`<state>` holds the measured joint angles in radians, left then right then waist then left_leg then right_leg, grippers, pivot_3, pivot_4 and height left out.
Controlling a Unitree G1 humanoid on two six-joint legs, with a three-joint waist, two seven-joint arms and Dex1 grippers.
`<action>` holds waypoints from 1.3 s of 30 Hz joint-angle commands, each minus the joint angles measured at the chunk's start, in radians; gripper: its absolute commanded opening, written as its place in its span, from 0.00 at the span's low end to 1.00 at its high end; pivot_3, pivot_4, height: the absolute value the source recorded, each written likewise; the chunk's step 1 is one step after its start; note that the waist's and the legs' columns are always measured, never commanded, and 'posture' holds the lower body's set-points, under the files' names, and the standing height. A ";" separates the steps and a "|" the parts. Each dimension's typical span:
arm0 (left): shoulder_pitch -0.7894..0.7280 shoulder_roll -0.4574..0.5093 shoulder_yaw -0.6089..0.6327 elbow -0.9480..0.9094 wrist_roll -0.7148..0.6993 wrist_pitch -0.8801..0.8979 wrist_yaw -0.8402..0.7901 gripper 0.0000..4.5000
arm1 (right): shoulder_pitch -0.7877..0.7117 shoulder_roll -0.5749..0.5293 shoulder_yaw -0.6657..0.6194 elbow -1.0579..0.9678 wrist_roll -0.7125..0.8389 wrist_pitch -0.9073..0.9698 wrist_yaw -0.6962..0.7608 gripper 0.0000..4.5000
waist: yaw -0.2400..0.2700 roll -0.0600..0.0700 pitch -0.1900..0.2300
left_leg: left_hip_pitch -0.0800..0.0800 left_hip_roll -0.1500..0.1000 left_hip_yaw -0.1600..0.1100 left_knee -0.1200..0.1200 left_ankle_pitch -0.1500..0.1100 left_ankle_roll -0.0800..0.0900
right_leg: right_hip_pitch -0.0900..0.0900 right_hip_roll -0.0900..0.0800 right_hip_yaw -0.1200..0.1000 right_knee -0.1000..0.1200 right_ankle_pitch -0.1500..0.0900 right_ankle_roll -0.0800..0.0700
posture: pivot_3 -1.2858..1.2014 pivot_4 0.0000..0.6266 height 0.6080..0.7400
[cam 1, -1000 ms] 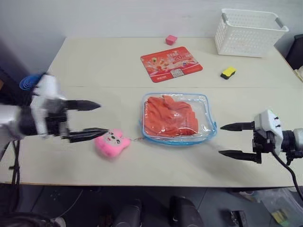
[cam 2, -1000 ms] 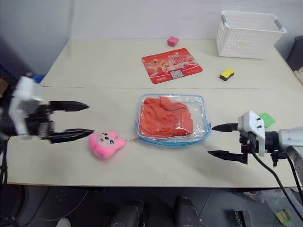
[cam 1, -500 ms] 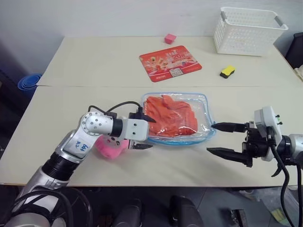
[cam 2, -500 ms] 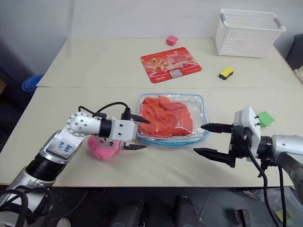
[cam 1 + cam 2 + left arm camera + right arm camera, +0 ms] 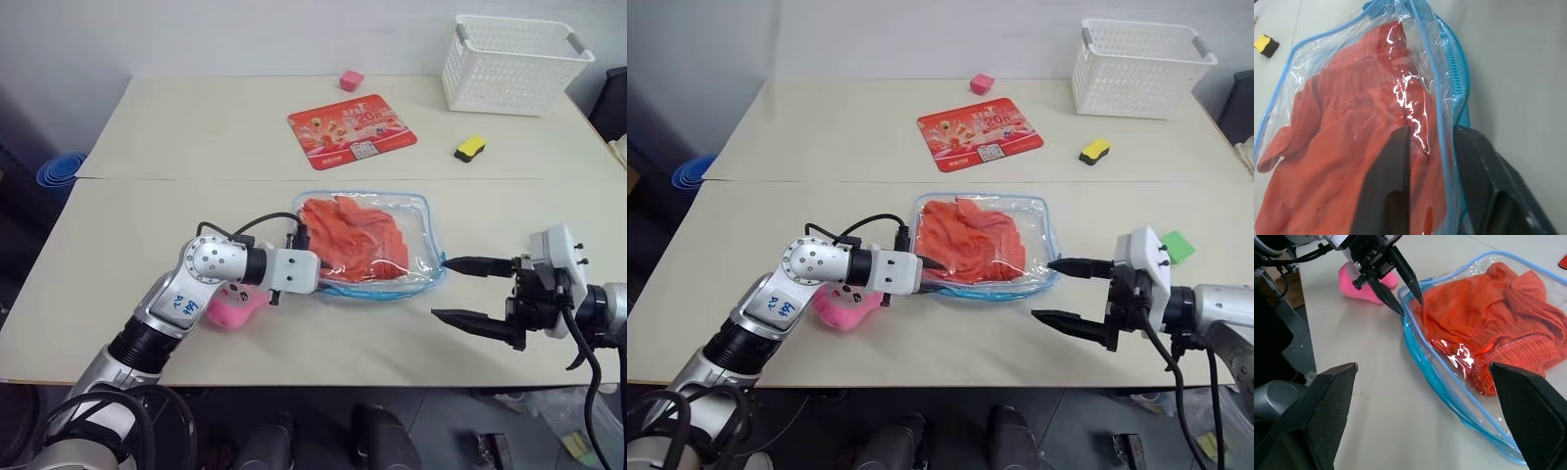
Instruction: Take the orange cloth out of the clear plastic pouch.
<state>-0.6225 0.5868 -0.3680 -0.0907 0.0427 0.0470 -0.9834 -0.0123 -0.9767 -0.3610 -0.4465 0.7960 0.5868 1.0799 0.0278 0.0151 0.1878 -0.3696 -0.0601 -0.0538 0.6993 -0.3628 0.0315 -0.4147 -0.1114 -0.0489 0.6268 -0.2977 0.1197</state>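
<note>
The clear plastic pouch [image 5: 419, 257] with light-blue trim lies flat at the table's middle, and the wrinkled orange cloth [image 5: 353, 240] is inside it. My left gripper [image 5: 318, 274] is at the pouch's left edge; in the left wrist view its fingers [image 5: 1396, 161] stand close together with the blue rim and plastic between them. A pink plush charm [image 5: 230, 308] lies under my left forearm. My right gripper [image 5: 441, 288] hovers open just off the pouch's right corner, fingers wide apart and touching nothing.
A red printed mat [image 5: 351, 125], a pink cube [image 5: 350, 79] and a yellow-and-black block [image 5: 471, 148] lie farther back. A white lattice basket [image 5: 514, 64] stands at the back right. A green piece [image 5: 1178, 247] lies near the right edge.
My left arm swung in from the table's left side to the pouch's left edge and its fingers closed on the rim. My right gripper edged slightly toward the pouch and stays open.
</note>
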 commanded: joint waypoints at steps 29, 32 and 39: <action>0.061 -0.148 0.132 -0.224 -0.207 0.378 0.143 0.00 | -0.284 0.258 0.518 0.222 -0.914 -0.706 -0.324 0.64 | -0.005 -0.001 0.000 | 0.001 -0.001 0.000 0.000 0.001 -0.001 | 0.000 0.002 0.000 0.001 0.000 0.000 | 0.52 0.24 1.00; 0.061 -0.148 0.132 -0.226 -0.211 0.380 0.146 0.00 | -0.302 0.270 0.545 0.263 -1.004 -0.778 -0.378 0.77 | -0.008 -0.001 0.000 | 0.001 -0.001 0.000 0.000 0.001 -0.001 | -0.001 0.003 0.001 0.001 0.000 0.000 | 0.52 0.24 1.00; 0.050 -0.158 0.139 -0.235 -0.228 0.397 0.153 0.00 | -0.342 0.303 0.572 0.351 -1.160 -0.867 -0.502 0.77 | -0.008 -0.001 0.000 | 0.001 -0.001 0.000 0.000 0.001 -0.001 | -0.001 0.004 0.001 0.001 0.000 0.000 | 0.52 0.24 1.00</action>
<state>-0.5569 0.4358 -0.2419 -0.2748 -0.1620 0.4470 -0.8337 -0.3420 -0.6708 0.2010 -0.0920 -0.3298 -0.2396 0.6091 0.0200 0.0143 0.1874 -0.3686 -0.0610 -0.0538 0.6992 -0.3621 0.0306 -0.4158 -0.1068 -0.0480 0.6282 -0.2976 0.1200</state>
